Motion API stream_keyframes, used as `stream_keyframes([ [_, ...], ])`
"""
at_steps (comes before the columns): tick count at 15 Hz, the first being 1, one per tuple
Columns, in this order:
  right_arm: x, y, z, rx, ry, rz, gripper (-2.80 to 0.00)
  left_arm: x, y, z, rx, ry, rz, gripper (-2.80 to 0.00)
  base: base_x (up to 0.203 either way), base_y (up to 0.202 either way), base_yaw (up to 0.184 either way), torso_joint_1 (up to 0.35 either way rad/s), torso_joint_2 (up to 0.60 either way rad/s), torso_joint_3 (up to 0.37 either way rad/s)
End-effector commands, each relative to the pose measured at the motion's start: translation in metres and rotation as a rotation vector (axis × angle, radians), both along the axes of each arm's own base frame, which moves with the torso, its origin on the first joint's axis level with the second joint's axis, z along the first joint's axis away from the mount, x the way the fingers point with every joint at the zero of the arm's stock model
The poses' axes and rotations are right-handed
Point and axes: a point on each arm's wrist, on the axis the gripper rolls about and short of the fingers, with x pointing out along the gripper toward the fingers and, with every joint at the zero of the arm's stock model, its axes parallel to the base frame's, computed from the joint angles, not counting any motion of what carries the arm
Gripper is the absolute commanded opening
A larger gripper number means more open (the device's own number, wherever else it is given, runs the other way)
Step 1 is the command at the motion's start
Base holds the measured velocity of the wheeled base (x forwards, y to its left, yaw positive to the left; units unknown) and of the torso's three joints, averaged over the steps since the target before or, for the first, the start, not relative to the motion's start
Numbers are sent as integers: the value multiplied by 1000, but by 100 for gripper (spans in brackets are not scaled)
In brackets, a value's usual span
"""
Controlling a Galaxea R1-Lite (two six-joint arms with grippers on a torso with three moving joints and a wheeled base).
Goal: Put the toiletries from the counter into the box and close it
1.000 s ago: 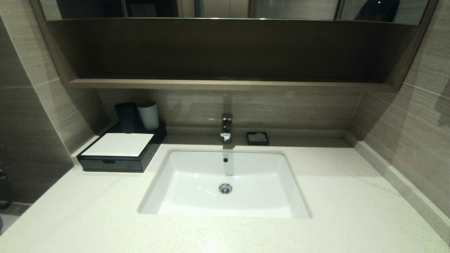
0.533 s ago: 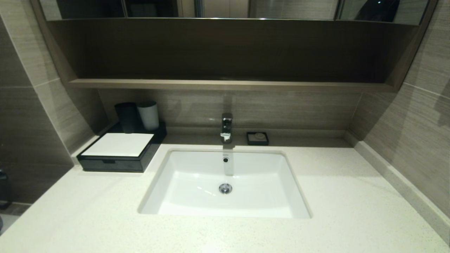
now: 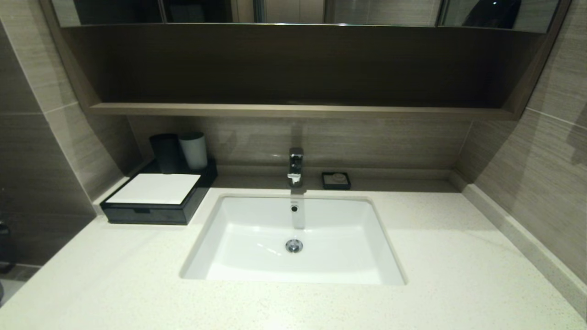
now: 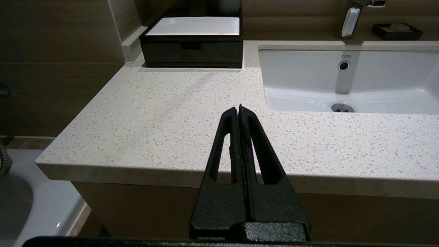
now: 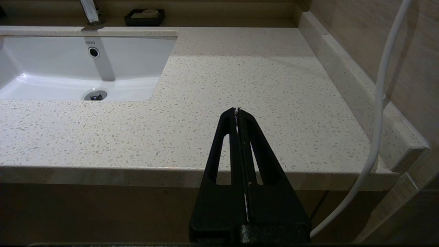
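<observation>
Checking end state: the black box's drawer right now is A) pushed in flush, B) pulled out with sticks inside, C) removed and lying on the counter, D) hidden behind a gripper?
A: the drawer sits flush in the black box, with no wrapped sticks visible on the counter.

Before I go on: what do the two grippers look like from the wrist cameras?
Both match. The left gripper and right gripper are matte black with a rough, grainy finish, each finger a long tapering wedge with a slot cut through it. No markings show. A white cable hangs beside the right one.
</observation>
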Motion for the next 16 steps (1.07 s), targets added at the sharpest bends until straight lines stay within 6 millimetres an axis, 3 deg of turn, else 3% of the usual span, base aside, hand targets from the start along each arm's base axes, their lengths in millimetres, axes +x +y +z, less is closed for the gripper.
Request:
stream_keyframes([
  [1,0,0,0,0,1,0,-280,2,0,-5,0,20,0,-280,0,0,0,0,0,0],
  [16,0,0,0,1,1,0,-280,2,0,-5,0,20,0,-280,0,0,0,0,0,0],
])
